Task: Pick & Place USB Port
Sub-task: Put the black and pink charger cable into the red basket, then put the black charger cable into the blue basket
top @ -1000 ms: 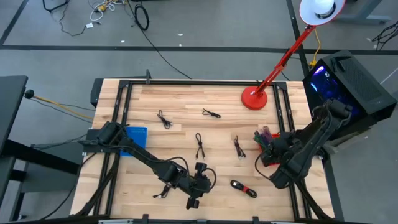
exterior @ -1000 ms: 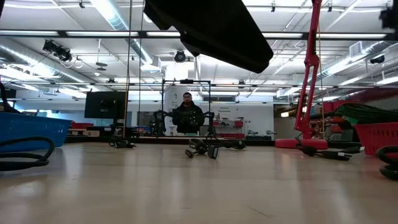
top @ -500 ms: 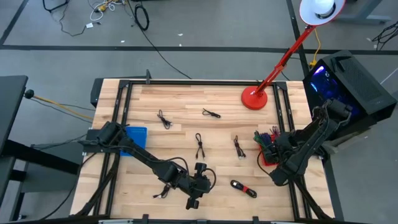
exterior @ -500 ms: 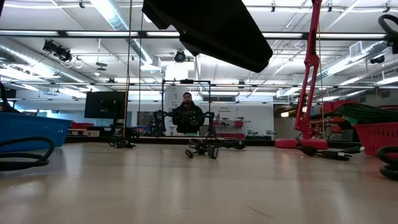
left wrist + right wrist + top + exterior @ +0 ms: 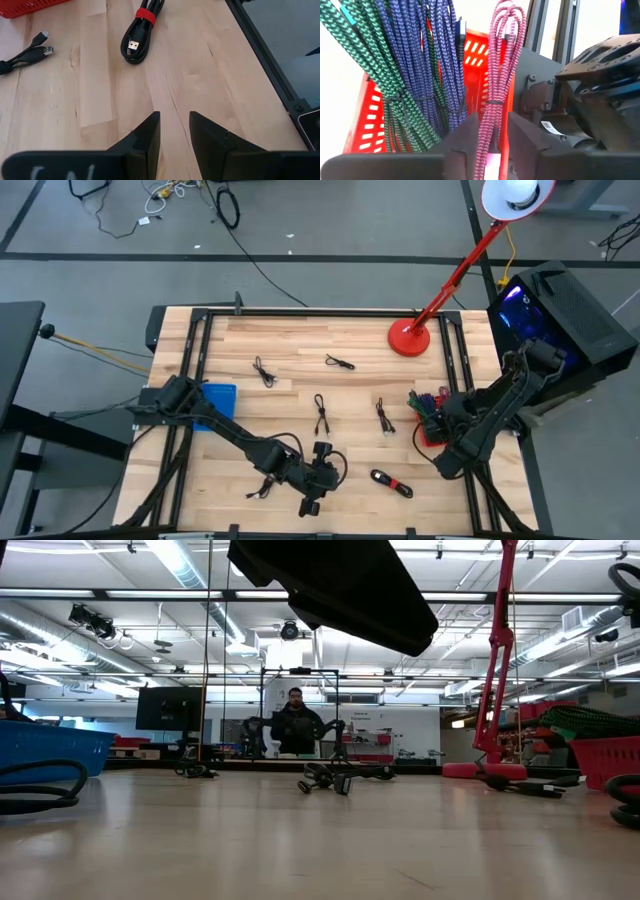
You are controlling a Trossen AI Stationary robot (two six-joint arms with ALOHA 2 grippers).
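- The right claw (image 5: 487, 137) is over the red basket (image 5: 428, 425) at the table's right edge, its two fingers slightly parted, with a pink braided cable (image 5: 501, 70) standing between them.
- Whether the fingers press on the pink cable or merely flank it, I cannot tell.
- Beside the pink cable in the basket stand blue braided cables (image 5: 440, 60) and green braided cables (image 5: 375, 65), all bundled and upright.
- The right arm (image 5: 495, 415) reaches in from the right side of the table, bent at the elbow, with the wrist pointing toward the basket.
- The left claw (image 5: 172, 137) is low over the near part of the table (image 5: 300, 350), fingers spread a little with bare wood showing between them and nothing held.
- Just ahead of it lies a black USB cable with a red band (image 5: 140, 30), coiled flat on the wood, apart from the fingers.
- A second black cable (image 5: 25, 50) lies farther off, near the basket's corner.
- The left arm (image 5: 230, 435) stretches from the table's left side, past a blue bin (image 5: 215, 402), diagonally toward the near middle.
- More small black cables (image 5: 321, 413) lie scattered across the middle of the table.
- A red desk lamp (image 5: 410, 337) stands at the far right corner.
- In the low view a person (image 5: 295, 725) stands well behind the table.
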